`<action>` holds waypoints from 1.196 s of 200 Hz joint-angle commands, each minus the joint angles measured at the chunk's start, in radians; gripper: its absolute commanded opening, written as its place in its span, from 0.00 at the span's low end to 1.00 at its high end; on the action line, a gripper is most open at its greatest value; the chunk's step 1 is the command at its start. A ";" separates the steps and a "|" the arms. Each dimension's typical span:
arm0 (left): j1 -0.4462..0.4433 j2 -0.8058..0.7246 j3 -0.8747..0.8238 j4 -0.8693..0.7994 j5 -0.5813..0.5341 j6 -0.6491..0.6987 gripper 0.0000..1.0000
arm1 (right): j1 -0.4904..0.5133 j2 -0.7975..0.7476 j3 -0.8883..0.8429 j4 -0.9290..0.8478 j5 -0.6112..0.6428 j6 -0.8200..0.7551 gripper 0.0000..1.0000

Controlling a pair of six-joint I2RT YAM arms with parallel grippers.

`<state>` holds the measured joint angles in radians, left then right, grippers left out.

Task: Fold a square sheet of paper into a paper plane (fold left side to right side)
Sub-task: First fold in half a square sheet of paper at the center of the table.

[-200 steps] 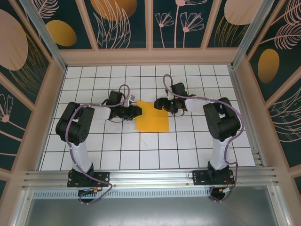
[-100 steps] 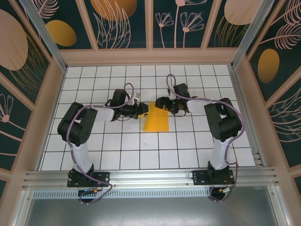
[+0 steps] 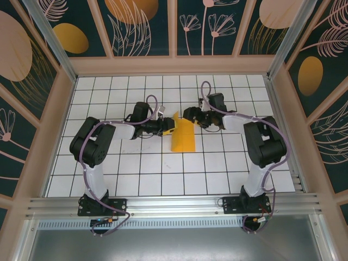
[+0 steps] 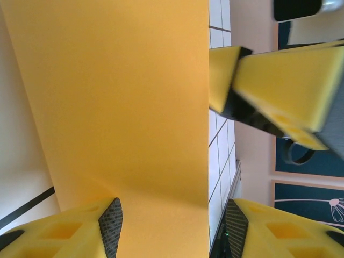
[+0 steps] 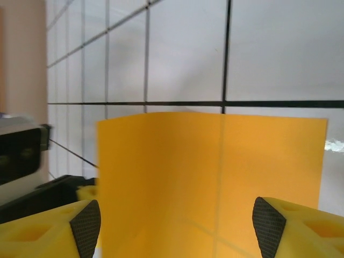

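A white tiled table [image 3: 109, 163] sits inside dark floral walls [image 3: 136, 27]. At the centre of the top view lies the square sheet of paper [image 3: 183, 138], partly folded, its upper left edge raised. The left gripper [image 3: 169, 126] and right gripper [image 3: 190, 115] flank that edge, both with jaws apart.

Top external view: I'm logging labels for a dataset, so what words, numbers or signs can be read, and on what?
None can be read. The square sheet of paper is plain, the tiled table bears only grid lines, the walls only floral patterns.
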<state>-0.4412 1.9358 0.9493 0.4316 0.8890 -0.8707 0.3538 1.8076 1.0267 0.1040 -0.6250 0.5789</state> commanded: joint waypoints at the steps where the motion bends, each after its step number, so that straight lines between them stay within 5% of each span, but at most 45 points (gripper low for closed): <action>1: -0.011 0.020 0.047 0.038 0.005 -0.014 0.56 | 0.006 -0.052 -0.032 0.088 -0.095 0.051 0.74; 52: -0.017 0.029 0.052 0.039 0.005 -0.017 0.57 | 0.051 0.007 -0.019 0.161 -0.125 0.137 0.58; 122: -0.024 0.032 0.053 0.043 0.006 -0.018 0.57 | 0.074 0.085 0.030 0.140 -0.136 0.140 0.48; 169: -0.025 0.018 0.051 0.025 -0.009 -0.006 0.57 | 0.070 0.076 0.038 0.067 -0.107 0.089 0.16; 188: -0.026 -0.010 0.050 -0.022 -0.054 0.021 0.58 | 0.056 0.050 0.019 0.046 -0.072 0.073 0.07; 239: -0.025 -0.084 0.098 -0.345 -0.345 0.153 0.63 | 0.009 0.027 -0.009 -0.015 -0.041 0.011 0.07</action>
<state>-0.4614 1.9102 1.0046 0.2749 0.7208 -0.8059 0.3813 1.8782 1.0340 0.1421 -0.6964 0.6472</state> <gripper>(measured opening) 0.631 0.073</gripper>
